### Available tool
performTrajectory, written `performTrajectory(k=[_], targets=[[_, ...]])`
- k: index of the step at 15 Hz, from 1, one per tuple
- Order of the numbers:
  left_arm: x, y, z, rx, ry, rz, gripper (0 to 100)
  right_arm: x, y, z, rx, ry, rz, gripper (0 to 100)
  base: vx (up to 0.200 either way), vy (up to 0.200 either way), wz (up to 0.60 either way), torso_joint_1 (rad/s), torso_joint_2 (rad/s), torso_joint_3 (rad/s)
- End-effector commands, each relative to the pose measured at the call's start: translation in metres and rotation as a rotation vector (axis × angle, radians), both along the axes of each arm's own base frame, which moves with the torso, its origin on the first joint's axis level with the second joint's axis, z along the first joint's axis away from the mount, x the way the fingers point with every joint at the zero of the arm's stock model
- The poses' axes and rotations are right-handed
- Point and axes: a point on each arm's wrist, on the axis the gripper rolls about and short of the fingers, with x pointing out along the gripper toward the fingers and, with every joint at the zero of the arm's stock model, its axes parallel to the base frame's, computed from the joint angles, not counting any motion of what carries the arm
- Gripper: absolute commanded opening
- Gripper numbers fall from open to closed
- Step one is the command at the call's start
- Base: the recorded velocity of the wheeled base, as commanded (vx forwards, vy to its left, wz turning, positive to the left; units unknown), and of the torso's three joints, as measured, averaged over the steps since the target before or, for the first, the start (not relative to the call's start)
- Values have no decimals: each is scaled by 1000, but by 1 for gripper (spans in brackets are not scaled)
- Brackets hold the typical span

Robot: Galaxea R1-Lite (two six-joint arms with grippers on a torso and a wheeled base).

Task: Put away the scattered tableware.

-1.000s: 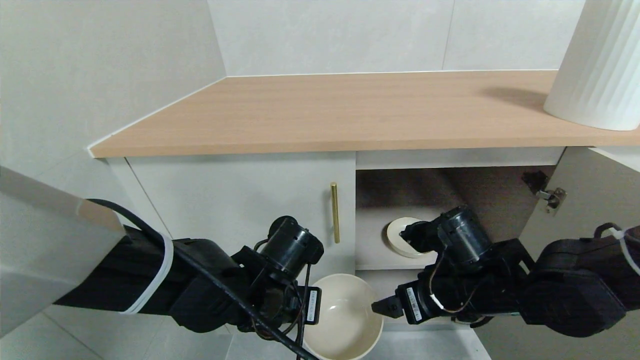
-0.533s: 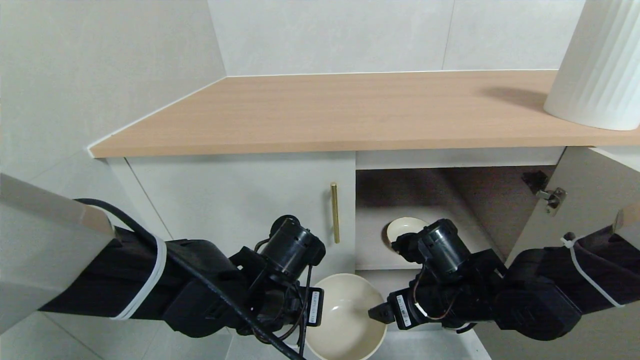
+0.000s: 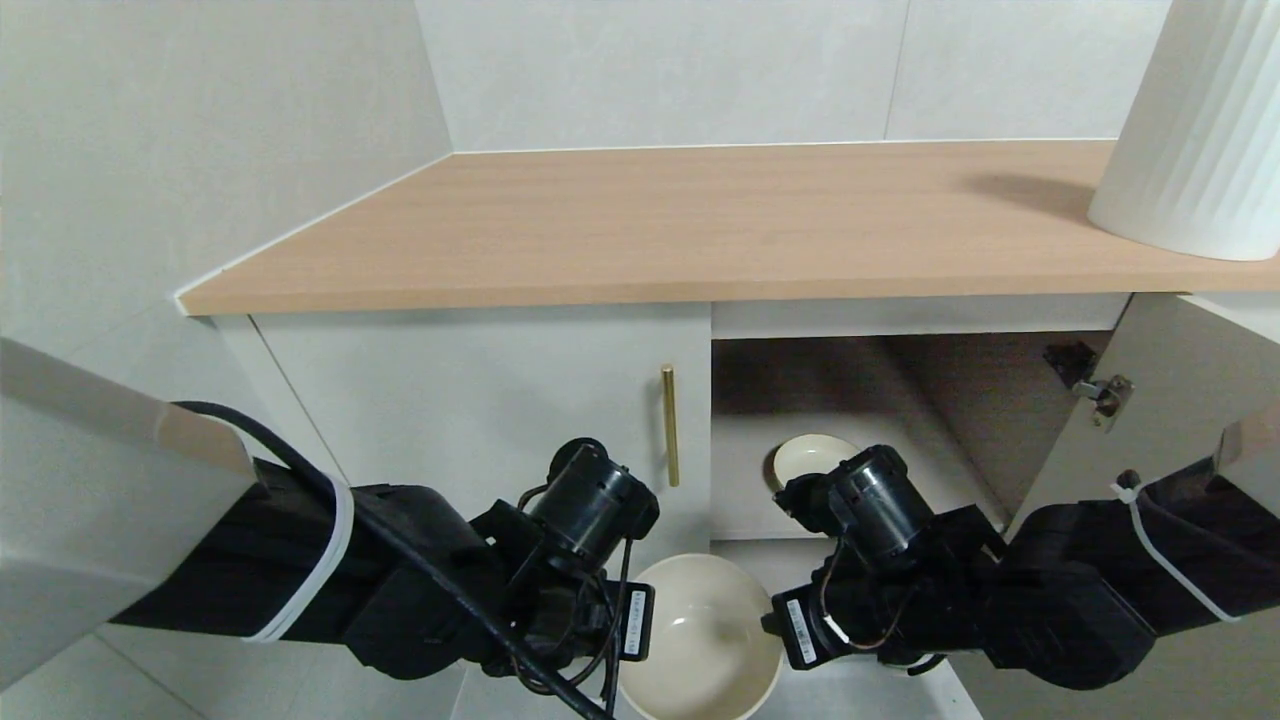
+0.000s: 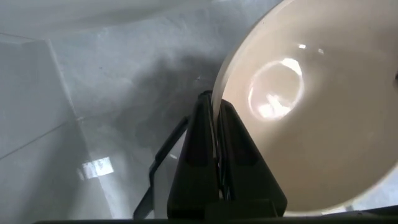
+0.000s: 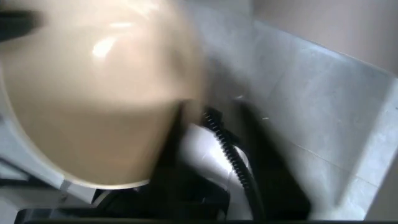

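Note:
A cream bowl hangs low in front of the cabinet, and my left gripper is shut on its left rim. In the left wrist view the fingers pinch the rim of the bowl over the grey floor. My right gripper sits right against the bowl's right rim. In the right wrist view the bowl is close by and blurred, and the right gripper looks open beside it. A small cream dish lies on the shelf inside the open cabinet.
The cabinet's right door stands open, and its left door with a gold handle is closed. A wooden countertop runs above, with a white ribbed vase at its right end. Grey tiled floor lies below.
My right arm has moved down slightly and its gripper has closed in on the bowl's right rim. The left arm and bowl have shifted slightly right and down.

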Motion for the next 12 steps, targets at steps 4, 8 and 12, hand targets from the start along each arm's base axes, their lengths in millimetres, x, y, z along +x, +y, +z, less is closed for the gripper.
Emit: performTrajectory(k=[4,8,12], targets=[[0,0,-1,7,4,3,0,-1,0,-2,-8,4,-1,0,0,0,0,0,0,0],[0,0,-1,6,3,3,0,0,0,-2,-7,3,-1,0,0,0,0,0,0,0],[-1,1,-2,19,14,1,0,0,0,-2,-9,5,-1,0,0,0,0,0,0,0]])
